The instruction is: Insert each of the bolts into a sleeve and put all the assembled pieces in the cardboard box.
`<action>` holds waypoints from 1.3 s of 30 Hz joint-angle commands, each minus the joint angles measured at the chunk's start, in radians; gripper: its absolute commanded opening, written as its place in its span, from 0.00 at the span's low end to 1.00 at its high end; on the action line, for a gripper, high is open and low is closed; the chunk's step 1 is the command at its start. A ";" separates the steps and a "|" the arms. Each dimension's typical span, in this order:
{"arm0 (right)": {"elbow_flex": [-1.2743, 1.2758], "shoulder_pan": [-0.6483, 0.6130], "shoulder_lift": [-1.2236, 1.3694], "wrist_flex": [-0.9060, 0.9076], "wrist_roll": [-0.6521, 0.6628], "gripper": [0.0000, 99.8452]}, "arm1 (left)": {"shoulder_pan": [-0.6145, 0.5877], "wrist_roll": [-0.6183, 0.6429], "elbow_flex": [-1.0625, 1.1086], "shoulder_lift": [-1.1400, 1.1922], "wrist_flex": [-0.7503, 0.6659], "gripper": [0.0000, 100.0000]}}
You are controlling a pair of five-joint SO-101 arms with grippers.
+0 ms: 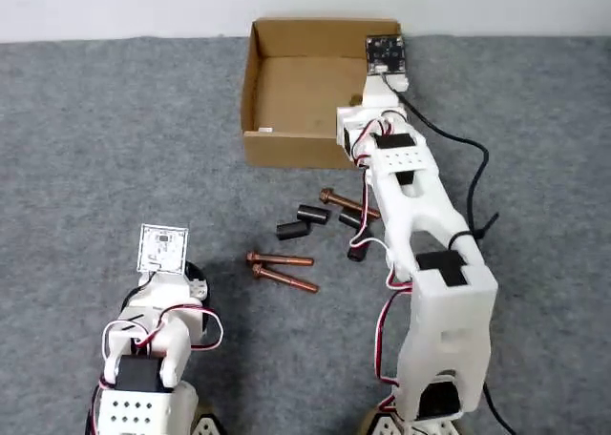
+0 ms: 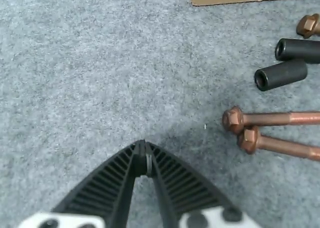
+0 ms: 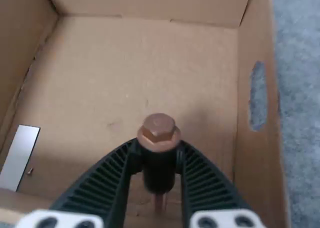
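The left pincer (image 2: 144, 150) is seen fully closed, tips pressed together and nothing held, low over the grey carpet (image 2: 100, 63). Off to its right, toward the other arm, a first bolt (image 2: 275, 119) and a second bolt (image 2: 282, 146) are laid side by side, heads nearly touching. Just beyond them one loose sleeve (image 2: 280, 74) and another loose sleeve (image 2: 300, 49) are found lying on their sides. Past those a third bolt (image 1: 346, 202) is spotted, partly tucked under the right arm (image 1: 420, 225).

Over to the right pincer (image 3: 158, 148) — it is clamped on a fitted sleeve (image 3: 159, 174), and a fitted bolt (image 3: 158, 130) is pushed through that sleeve, its hexagonal head seated just at the tips. The pair is held above the bare floor of the cardboard box (image 3: 150, 68), with one box wall close on the pincer's right. A white label (image 3: 19, 155) is stuck to the floor, well off to the pincer's left.
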 commanded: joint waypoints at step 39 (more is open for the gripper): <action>-0.176 -0.093 -0.272 1.159 -0.219 0.05 | -0.006 0.000 -0.007 0.003 -0.026 0.01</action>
